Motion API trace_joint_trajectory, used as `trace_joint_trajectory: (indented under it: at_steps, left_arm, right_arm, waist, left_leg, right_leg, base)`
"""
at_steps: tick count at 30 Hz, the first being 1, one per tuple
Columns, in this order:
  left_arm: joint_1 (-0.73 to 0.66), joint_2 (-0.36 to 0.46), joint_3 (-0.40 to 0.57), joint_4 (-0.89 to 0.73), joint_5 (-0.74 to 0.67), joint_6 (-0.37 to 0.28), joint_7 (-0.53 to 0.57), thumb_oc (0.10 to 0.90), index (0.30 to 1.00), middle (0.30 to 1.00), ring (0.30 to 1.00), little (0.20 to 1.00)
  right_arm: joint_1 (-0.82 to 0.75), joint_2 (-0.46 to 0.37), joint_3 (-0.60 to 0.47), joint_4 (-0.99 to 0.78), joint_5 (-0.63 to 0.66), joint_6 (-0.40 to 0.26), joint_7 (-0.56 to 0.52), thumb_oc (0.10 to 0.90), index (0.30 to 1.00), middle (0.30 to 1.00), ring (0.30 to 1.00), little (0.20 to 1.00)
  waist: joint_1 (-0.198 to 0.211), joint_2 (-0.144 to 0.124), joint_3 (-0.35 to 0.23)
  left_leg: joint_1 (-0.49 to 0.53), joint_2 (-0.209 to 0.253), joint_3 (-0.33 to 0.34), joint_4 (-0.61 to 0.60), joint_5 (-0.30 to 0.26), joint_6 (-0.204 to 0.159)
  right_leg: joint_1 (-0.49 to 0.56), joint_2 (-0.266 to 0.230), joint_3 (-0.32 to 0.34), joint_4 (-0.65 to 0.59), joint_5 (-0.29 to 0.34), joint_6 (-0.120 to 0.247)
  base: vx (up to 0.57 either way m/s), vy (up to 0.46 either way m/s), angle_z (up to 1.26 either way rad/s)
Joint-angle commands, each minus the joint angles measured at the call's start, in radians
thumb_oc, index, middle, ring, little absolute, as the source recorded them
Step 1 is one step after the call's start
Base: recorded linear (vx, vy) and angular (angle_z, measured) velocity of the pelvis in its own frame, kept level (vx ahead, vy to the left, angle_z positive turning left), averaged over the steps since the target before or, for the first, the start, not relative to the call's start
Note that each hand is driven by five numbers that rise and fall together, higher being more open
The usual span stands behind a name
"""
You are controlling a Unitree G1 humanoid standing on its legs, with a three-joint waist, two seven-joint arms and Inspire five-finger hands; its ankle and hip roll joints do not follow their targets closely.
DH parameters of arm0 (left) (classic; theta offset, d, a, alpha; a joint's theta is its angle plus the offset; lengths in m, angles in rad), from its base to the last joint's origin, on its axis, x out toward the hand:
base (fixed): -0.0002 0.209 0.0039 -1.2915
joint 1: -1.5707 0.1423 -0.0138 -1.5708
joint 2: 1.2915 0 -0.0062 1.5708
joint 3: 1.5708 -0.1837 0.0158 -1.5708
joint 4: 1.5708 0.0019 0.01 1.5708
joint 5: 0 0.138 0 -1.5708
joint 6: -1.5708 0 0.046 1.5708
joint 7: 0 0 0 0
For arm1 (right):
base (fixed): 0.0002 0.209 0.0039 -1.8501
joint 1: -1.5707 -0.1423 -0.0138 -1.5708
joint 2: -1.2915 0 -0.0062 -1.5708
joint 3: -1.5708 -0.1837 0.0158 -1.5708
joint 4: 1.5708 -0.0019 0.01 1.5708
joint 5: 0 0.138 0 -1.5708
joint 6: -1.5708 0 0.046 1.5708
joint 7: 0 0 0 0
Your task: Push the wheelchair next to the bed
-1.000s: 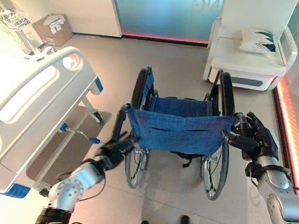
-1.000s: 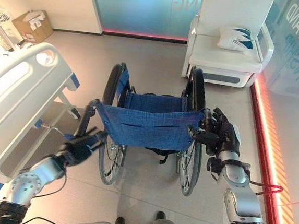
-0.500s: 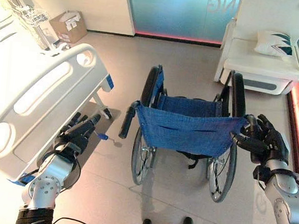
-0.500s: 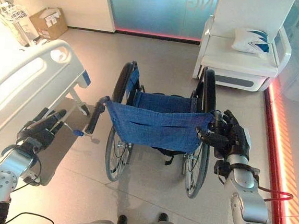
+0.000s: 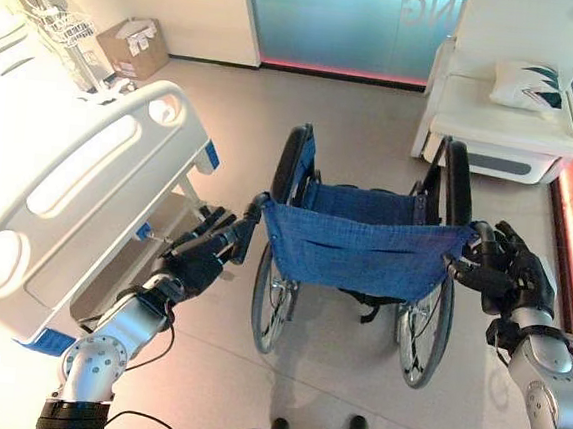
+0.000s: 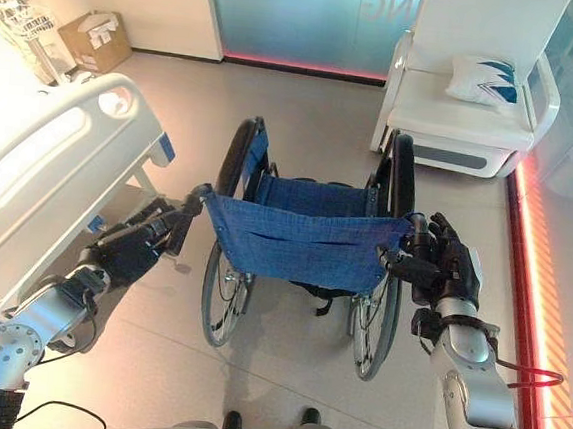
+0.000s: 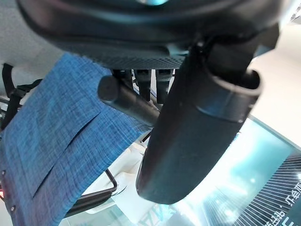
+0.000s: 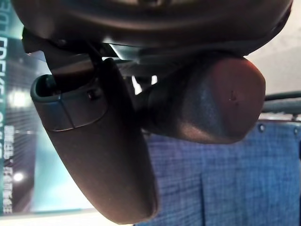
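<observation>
Wheelchair [image 5: 364, 251] stands mid-floor, blue sling back facing the robot, big wheels parallel, front pointing at the blue glass panel left of the white armchair [image 5: 507, 103]. Hospital bed [image 5: 57, 194] lies to the left, its white footboard corner near the left wheel but apart from it; a strip of bare floor [image 5: 361, 161] separates them, and more open floor lies between the chair's front and the armchair. Right hand [image 5: 507, 279] is at the right push handle [image 5: 475, 236] with its fingers still open. Left hand [image 5: 197, 262] reaches the left push handle [image 5: 247, 226] with fingers extended along it; cannot tell whether they close around it. Cardboard box [image 5: 133, 45] sits by the far wall.
</observation>
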Motion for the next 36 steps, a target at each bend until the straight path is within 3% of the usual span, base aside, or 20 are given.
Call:
trace_joint_trajectory:
  at_steps: [1,7,21,29,36]
  left_arm:
    - [-0.102,0.096,0.005,-0.068,-0.023,-0.014,-0.093,0.800,0.900,0.900,0.900,0.900]
    - [-0.128,0.120,-0.040,-0.038,0.112,0.010,-0.096,0.800,0.900,0.900,0.900,0.900]
    - [-0.148,0.151,-0.088,0.060,0.221,0.060,-0.118,0.800,0.900,0.900,0.900,0.900]
    - [-0.201,0.138,-0.132,0.066,0.178,-0.034,-0.058,0.800,0.900,0.900,0.900,0.900]
    - [-0.228,0.146,-0.086,0.022,0.105,-0.126,-0.029,0.800,0.900,0.900,0.900,0.900]
  right_arm:
    - [-0.003,-0.036,0.071,0.048,0.026,-0.005,-0.042,0.800,0.900,0.900,0.900,0.900]
    - [-0.002,-0.036,0.087,0.061,0.026,-0.019,-0.052,0.800,0.900,0.900,0.900,0.900]
    - [-0.025,-0.061,0.109,0.081,0.046,-0.022,-0.057,0.800,0.900,0.900,0.900,0.900]
    - [-0.047,-0.049,0.147,0.097,0.046,-0.025,-0.080,0.800,0.900,0.900,0.900,0.900]
    - [-0.035,-0.042,0.140,0.111,0.033,-0.038,-0.071,0.800,0.900,0.900,0.900,0.900]
  waist:
    - [0.009,-0.034,-0.045]
    - [-0.004,-0.028,-0.040]
    - [-0.017,-0.019,-0.023]
    - [-0.019,-0.023,-0.019]
    - [-0.026,-0.021,-0.021]
  left_leg:
    - [-0.063,0.002,0.032,0.010,0.024,-0.013]
    - [-0.058,0.004,0.040,0.010,0.024,-0.010]
    - [-0.052,0.008,0.046,0.010,0.025,-0.009]
    - [-0.053,0.008,0.041,0.010,0.024,-0.009]
    - [-0.060,0.011,0.048,0.010,0.031,-0.010]
  right_leg:
    - [0.006,-0.084,0.026,0.002,-0.011,0.059]
    - [0.005,-0.083,0.040,0.002,-0.009,0.060]
    - [0.006,-0.079,0.056,0.002,-0.009,0.062]
    - [0.004,-0.077,0.056,0.002,-0.008,0.062]
    - [-0.004,-0.076,0.065,0.002,-0.002,0.059]
  base:
    - [0.00,0.000,0.00]
    - [0.00,0.000,0.00]
    - [0.00,-0.002,-0.02]
    - [0.00,0.000,0.00]
    - [0.00,-0.003,-0.02]
